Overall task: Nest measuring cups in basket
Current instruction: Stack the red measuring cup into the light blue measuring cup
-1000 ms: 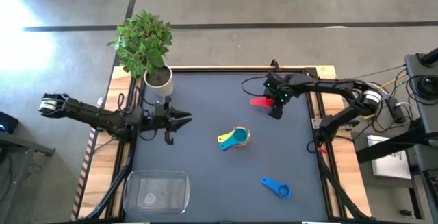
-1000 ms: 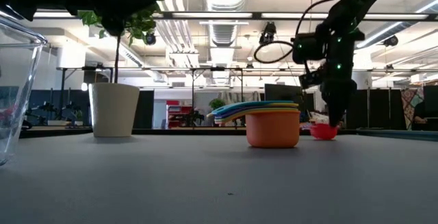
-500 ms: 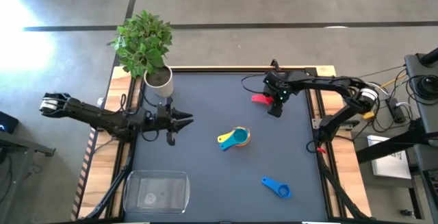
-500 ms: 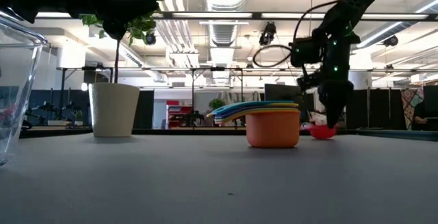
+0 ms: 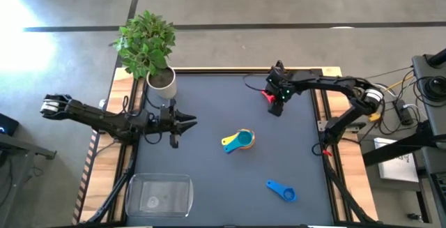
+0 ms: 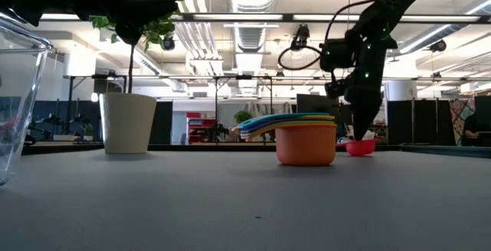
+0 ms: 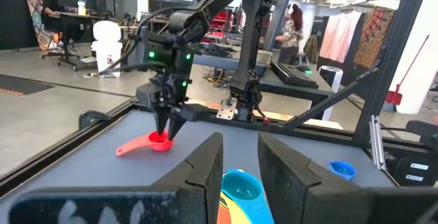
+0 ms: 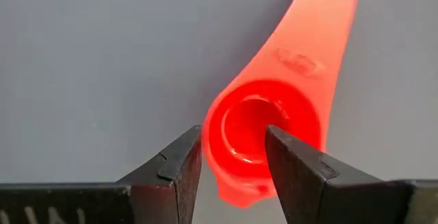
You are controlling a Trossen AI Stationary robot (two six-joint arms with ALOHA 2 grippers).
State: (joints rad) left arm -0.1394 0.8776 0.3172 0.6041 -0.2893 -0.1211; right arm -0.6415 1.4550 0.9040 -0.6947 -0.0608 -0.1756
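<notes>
One red-pink cup (image 8: 263, 128) sits between the right pincer's (image 8: 233, 157) parted fingers, one fingertip inside its bowl.

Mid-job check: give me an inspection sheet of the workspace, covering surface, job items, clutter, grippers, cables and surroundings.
Surface: dark table mat on a wooden frame; no spills seen.
Job's things: red cup on the mat near the far right; nested stack of cups mid-table, teal on top and orange outermost; blue cup alone near the front; clear basket at front left holds none of these.
Clutter: white plant pot with a leafy plant at the far left.
Grippers: right gripper has one finger inside the red cup's bowl and one outside its rim, not yet closed; left gripper waits open at mid-left.
Cables: black loop at the right wrist, clear of the cups.
Surroundings: concrete floor, equipment beside the table; people far behind.
</notes>
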